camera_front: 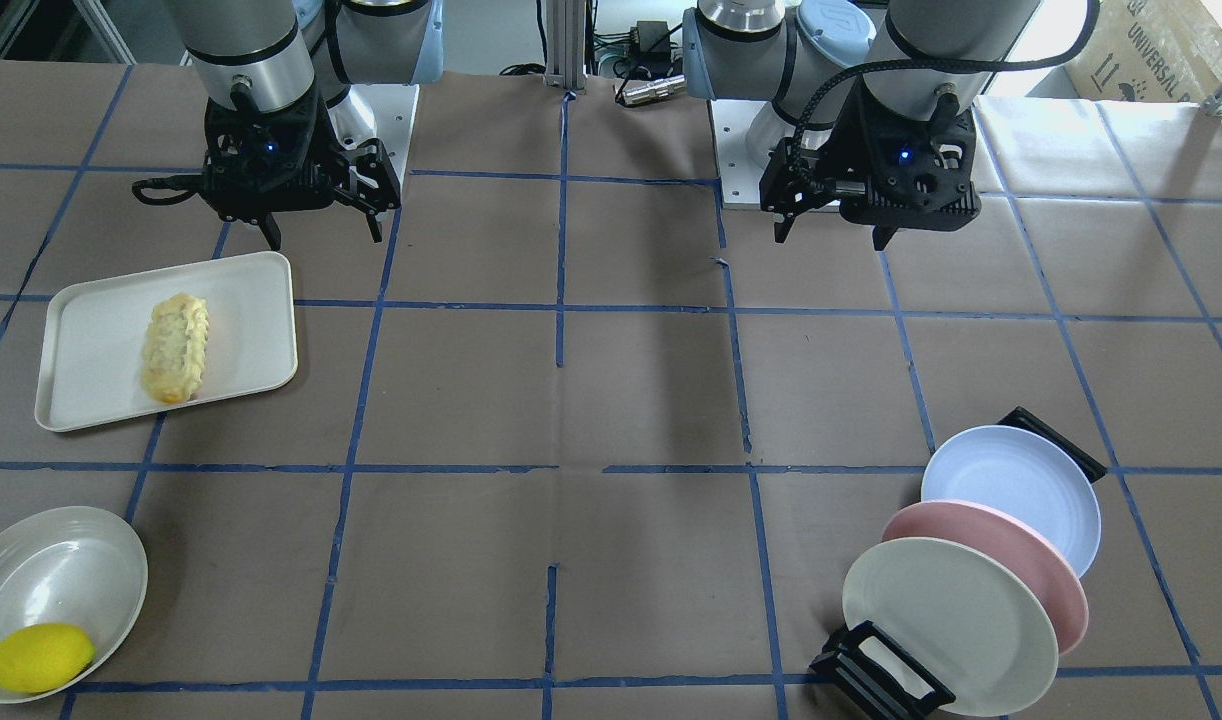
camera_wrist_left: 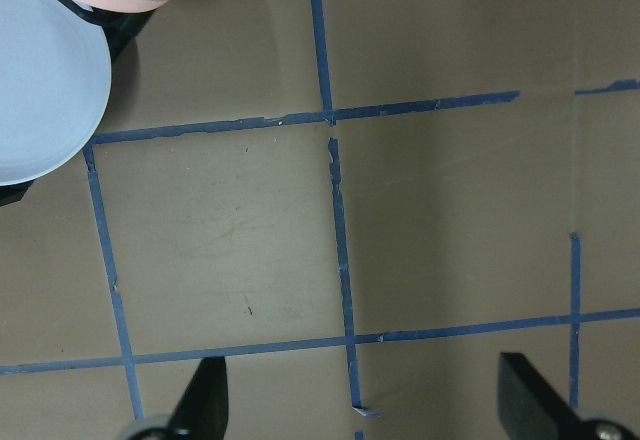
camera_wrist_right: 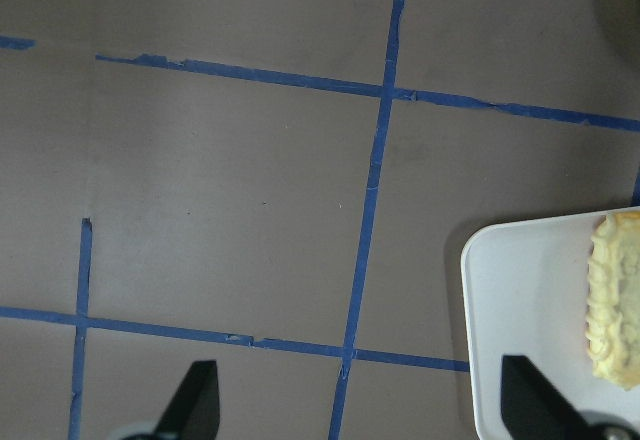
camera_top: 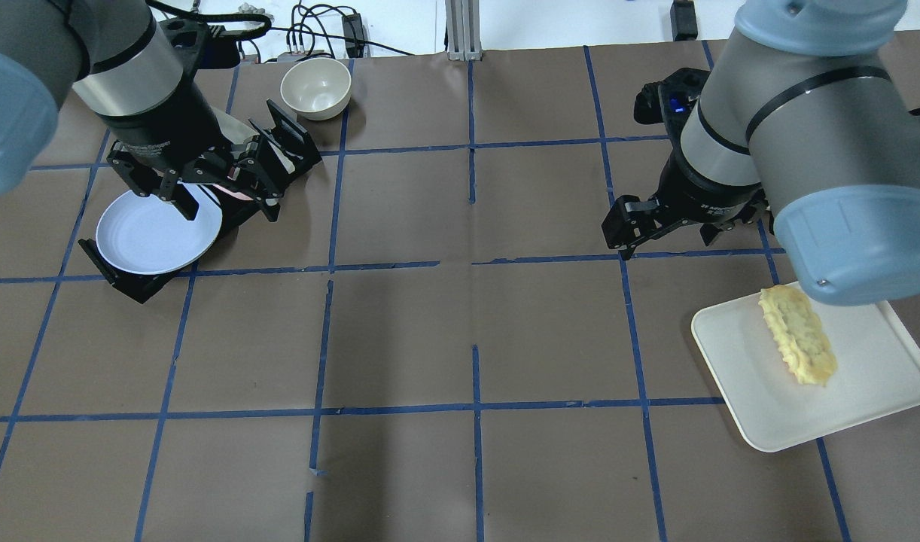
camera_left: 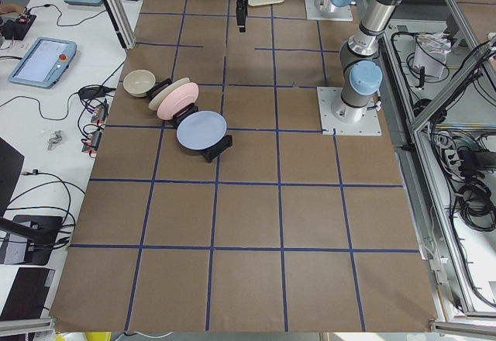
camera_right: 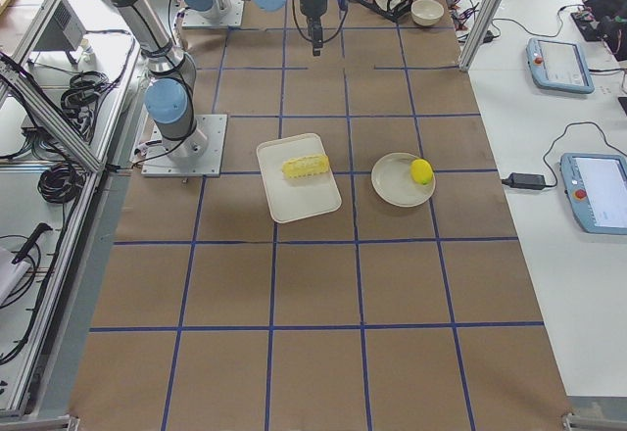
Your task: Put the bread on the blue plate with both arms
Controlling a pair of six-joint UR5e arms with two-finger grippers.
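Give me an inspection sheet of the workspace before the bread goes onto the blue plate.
Surface: table covered in brown paper with a blue tape grid.
Job's things: bread lies on white tray; blue plate stands tilted in black rack.
Clutter: pink plate and white plate in the same rack; lemon in oval dish; small bowl near rack.
Grippers: left gripper and right gripper open, empty, above the table.
Cables: black cable at left wrist; wires beyond the table edge.
Surroundings: teach pendants on side bench.

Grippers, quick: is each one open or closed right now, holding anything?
Left gripper: open, holding nothing.
Right gripper: open, holding nothing.
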